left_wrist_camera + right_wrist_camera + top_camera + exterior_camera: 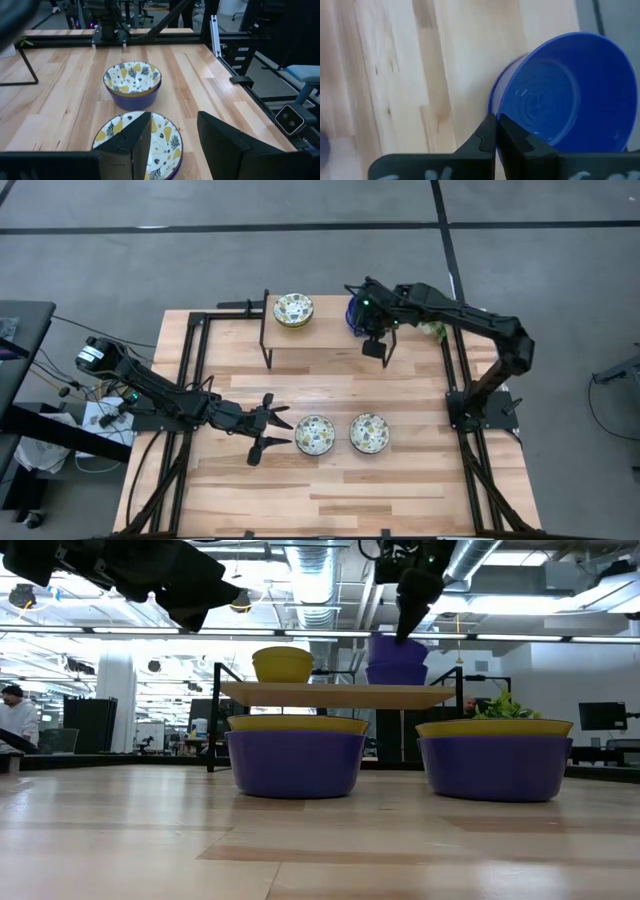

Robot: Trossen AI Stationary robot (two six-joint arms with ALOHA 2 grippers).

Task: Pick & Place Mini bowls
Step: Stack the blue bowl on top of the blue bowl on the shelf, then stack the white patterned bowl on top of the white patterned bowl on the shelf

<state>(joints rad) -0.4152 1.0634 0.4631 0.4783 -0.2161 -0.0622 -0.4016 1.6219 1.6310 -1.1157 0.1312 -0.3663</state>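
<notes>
Cobalt blue bowl (565,90) on shelf (330,340): rim pinched between right gripper (496,131) jaws, apparently for lifting. 2 patterned bowls (314,435) on table (400,480): nearer lies just ahead of left gripper (268,430), jaws partly open, likely approaching.

Even overhead ceiling light, soft shadows, motion-blurred right wrist view, glossy glare inside blue bowl (565,95).

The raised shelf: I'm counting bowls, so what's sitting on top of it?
On the raised shelf: a patterned bowl and blue bowls, apparently stacked, under the right gripper. Count unclear.
</notes>
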